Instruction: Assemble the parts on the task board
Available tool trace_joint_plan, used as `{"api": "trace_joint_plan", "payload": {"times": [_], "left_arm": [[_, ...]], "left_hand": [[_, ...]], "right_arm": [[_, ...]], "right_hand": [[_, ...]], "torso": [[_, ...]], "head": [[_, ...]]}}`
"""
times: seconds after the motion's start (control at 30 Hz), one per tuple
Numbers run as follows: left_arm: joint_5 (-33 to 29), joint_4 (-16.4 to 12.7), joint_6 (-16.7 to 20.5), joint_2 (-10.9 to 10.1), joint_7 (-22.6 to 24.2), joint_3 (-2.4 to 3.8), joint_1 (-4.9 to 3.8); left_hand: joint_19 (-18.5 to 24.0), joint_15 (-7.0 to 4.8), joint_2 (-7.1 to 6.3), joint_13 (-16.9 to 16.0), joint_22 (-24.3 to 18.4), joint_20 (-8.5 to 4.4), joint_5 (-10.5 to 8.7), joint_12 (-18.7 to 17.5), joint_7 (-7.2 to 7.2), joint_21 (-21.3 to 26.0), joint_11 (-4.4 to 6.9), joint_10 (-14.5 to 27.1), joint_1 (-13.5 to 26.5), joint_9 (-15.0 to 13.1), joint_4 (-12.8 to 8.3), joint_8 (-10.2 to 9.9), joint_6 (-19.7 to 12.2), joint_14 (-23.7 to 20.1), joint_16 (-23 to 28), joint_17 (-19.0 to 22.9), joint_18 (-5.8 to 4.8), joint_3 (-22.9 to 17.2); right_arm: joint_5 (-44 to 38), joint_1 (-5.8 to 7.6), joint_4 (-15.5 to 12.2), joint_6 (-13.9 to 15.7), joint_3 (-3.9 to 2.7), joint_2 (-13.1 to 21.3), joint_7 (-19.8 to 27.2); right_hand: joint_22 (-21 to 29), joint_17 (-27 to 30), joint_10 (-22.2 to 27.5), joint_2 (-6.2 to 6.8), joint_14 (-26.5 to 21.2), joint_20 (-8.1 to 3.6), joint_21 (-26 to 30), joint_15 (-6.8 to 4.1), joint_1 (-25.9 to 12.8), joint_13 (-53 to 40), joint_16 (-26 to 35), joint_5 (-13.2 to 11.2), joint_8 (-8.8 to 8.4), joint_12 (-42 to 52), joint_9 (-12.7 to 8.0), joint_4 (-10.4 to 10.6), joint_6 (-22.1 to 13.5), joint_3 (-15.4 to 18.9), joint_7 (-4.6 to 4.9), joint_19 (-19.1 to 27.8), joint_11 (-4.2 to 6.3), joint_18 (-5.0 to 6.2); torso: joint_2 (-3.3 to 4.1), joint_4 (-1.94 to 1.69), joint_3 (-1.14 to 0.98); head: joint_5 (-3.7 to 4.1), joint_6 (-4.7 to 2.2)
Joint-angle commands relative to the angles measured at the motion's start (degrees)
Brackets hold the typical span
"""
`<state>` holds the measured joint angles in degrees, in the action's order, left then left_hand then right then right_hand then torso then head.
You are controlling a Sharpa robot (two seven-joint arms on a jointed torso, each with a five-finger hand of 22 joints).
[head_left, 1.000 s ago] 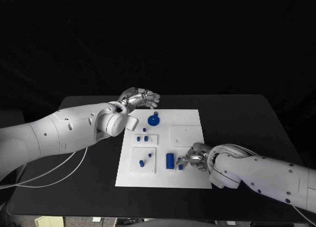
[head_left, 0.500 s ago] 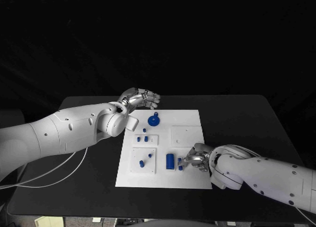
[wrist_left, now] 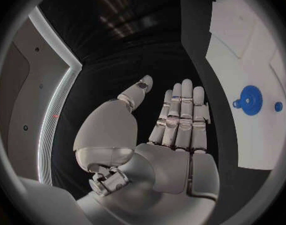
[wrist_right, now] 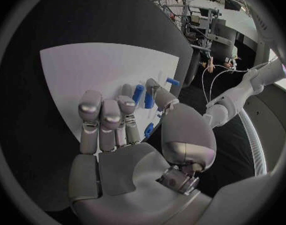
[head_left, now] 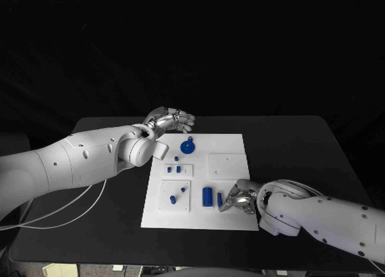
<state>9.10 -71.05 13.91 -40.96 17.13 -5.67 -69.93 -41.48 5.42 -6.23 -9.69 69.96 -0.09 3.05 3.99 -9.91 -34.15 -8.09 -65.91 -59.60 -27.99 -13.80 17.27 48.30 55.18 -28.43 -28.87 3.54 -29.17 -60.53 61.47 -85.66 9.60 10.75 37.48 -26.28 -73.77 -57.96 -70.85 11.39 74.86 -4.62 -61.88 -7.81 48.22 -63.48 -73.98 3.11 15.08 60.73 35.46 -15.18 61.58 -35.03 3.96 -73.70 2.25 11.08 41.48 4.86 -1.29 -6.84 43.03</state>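
over the task board (head_left: 230,144), the right hand (head_left: 237,198) is beside a blue part (head_left: 219,199)

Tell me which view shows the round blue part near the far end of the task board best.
The left wrist view: the round blue part lies unobstructed on the task board, its disc shape plain. The head view shows it smaller, beside the left robot hand. In the right wrist view I cannot make it out.
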Motion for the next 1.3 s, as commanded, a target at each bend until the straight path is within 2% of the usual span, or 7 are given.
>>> {"api": "trace_joint_plan", "payload": {"times": [0.03, 0.27, 0.3, 0.33, 0.53, 0.67, 1.3], "left_arm": [[-0.1, -0.2, -0.7, 0.0, 0.3, 0.03, -0.07], [-0.1, -0.2, -0.8, 0.1, 0.3, 0.03, -0.07], [-0.1, -0.2, -0.8, 0.1, 0.3, 0.03, -0.07], [-0.1, -0.1, -0.8, 0.1, 0.3, 0.03, -0.07], [-0.1, -0.1, -0.8, 0.1, 0.3, 0.03, -0.07], [-0.1, -0.1, -0.8, 0.1, 0.3, 0.03, -0.07], [0.0, -0.1, -0.9, 0.1, 0.2, 0.03, -0.06]], "left_hand": [[-0.1, 0.27, 0.09, 0.1, 0.1, 0.08, -0.22, 0.1, -0.06, 0.2, 0.01, 0.5, 0.6, 0.0, 0.3, 0.4, -0.5, 0.1, 0.2, -0.1, 0.65, 0.0], [-0.1, 0.27, 0.09, 0.1, 0.1, 0.08, -0.22, 0.1, -0.06, 0.2, 0.01, 0.5, 0.6, 0.0, 0.3, 0.4, -0.5, 0.1, 0.3, -0.1, 0.65, 0.0], [-0.1, 0.27, 0.09, 0.1, 0.1, 0.08, -0.22, 0.1, -0.06, 0.2, 0.01, 0.5, 0.6, 0.0, 0.3, 0.4, -0.5, 0.1, 0.3, -0.1, 0.65, 0.0], [-0.1, 0.27, 0.09, 0.1, 0.1, 0.09, -0.22, 0.1, -0.06, 0.2, 0.01, 0.5, 0.6, 0.0, 0.3, 0.4, -0.5, 0.1, 0.3, -0.1, 0.65, 0.0], [-0.1, 0.27, 0.09, 0.1, 0.1, 0.09, -0.22, 0.1, -0.07, 0.2, 0.01, 0.5, 0.6, 0.0, 0.4, 0.4, -0.5, 0.1, 0.3, -0.2, 0.64, 0.0], [-0.2, 0.27, 0.1, 0.1, 0.1, 0.09, -0.22, 0.1, -0.07, 0.2, 0.01, 0.5, 0.6, 0.0, 0.4, 0.4, -0.5, 0.2, 0.3, -0.2, 0.64, 0.0], [-0.2, 0.27, 0.1, 0.1, 0.2, 0.09, -0.22, 0.1, -0.07, 0.3, 0.01, 0.5, 0.6, 0.0, 0.4, 0.4, -0.5, 0.1, 0.4, -0.2, 0.64, 0.0]], "right_arm": [[-1.1, -0.1, 0.1, -1.2, 0.0, -0.1, 0.7], [-1.5, -0.11, 0.7, -0.2, -0.01, -0.3, -0.1], [-1.5, -0.11, 0.9, -0.1, -0.01, -0.5, -0.2], [-1.5, -0.11, 1.0, -0.2, -0.01, -0.5, -0.2], [-1.8, -0.11, 1.9, -0.2, -0.01, -1.3, -0.4], [-1.5, -0.14, 2.1, -0.2, -0.01, -1.7, -0.3], [-0.8, -0.16, 2.3, -1.8, -0.01, -2.1, -0.8]], "right_hand": [[0.1, -0.1, 0.3, -0.19, 0.2, -0.34, 0.0, -0.37, 0.4, -0.1, 0.2, -0.2, -0.27, -0.1, 0.1, -0.3, -0.1, 0.0, 0.23, -0.1, -0.03, 3.92], [0.1, -0.1, 0.3, -1.72, 0.2, -0.24, 0.1, -0.36, 0.1, 0.0, 0.2, -0.3, -0.24, -0.2, 0.2, 0.2, 0.0, 0.4, 0.22, -0.1, -0.03, 3.92], [0.2, -0.1, 0.2, -4.24, 0.1, -0.1, 0.1, -0.35, -1.6, 0.0, 0.2, -0.3, -0.26, -0.2, 0.2, 2.0, 0.0, 0.6, 0.22, -0.1, -0.04, 3.92], [0.2, -0.1, 0.2, -4.87, 0.1, -0.12, 0.1, -0.37, -1.7, 0.0, 0.2, -0.3, -0.27, -0.2, 0.2, 2.1, 0.0, 0.5, 0.2, -0.1, -0.01, 3.92], [0.1, -0.2, 0.3, -7.5, 0.1, -0.22, 0.1, -0.45, -0.8, 0.0, 0.2, -0.3, -0.26, -0.2, 0.3, 1.8, 0.0, -0.6, 0.1, 0.1, 0.09, 3.92], [0.1, -0.3, 0.2, -8.85, 0.0, -0.07, 0.1, -0.41, 0.6, 0.0, 0.2, -0.3, -0.31, -0.3, 0.3, 3.3, 0.2, -5.4, 0.11, 0.3, 0.07, 3.92], [-0.1, -0.4, 0.1, -9.48, 0.1, 0.35, -0.6, -0.25, 0.1, 0.0, 0.1, -0.2, -0.42, -0.2, 0.2, 3.6, 0.4, -11.2, 0.23, 0.2, -0.05, 3.92]], "torso": [[0.01, -0.01, -0.02], [0.01, 0.0, -0.01], [0.0, -0.02, 0.0], [0.0, -0.02, 0.0], [0.01, -0.02, 0.0], [0.02, 0.0, 0.01], [0.01, -0.01, 0.03]], "head": [[0.01, 0.07], [0.01, 0.09], [0.0, 0.11], [0.0, 0.11], [0.05, 0.14], [0.08, 0.28], [0.08, 0.41]]}}
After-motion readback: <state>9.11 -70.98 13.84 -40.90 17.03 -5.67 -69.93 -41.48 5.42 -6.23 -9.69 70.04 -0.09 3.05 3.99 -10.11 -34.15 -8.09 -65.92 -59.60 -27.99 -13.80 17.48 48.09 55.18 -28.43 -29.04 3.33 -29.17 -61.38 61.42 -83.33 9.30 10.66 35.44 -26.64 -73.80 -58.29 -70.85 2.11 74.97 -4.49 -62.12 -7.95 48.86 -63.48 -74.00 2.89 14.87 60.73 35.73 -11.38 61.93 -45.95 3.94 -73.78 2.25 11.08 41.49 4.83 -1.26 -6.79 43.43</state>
